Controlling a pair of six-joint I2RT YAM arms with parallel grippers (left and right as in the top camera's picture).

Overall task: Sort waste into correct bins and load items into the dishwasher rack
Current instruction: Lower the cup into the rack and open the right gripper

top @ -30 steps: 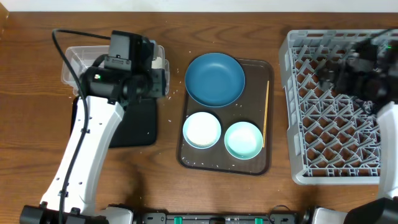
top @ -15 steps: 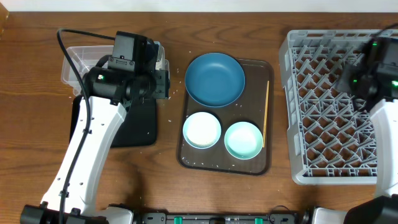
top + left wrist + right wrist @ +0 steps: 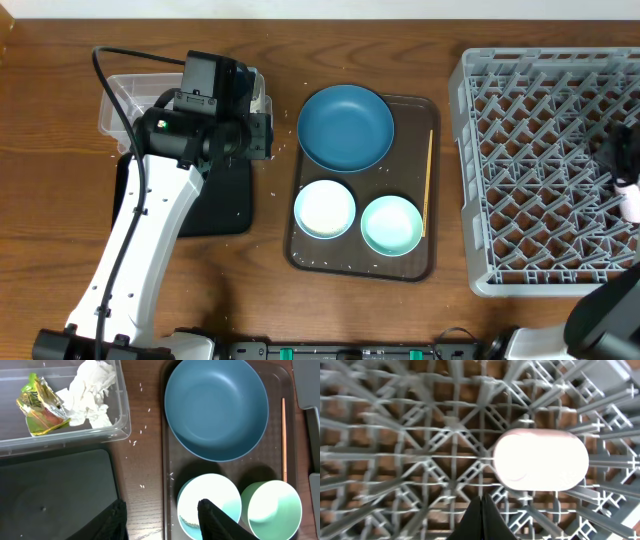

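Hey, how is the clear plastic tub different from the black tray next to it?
The clear tub is see-through with tall walls; the black tray is opaque and shallow. The clear tub holds crumpled napkins and a yellow-green wrapper; the black tray's visible part looks bare. Both are rectangular and sit side by side, left of the brown serving tray.

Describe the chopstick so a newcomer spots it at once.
Find the brown tray in the middle of the table. Along its right edge lies the chopstick: a thin, straight wooden stick, unlike the round blue bowl, white bowl and mint bowl beside it.
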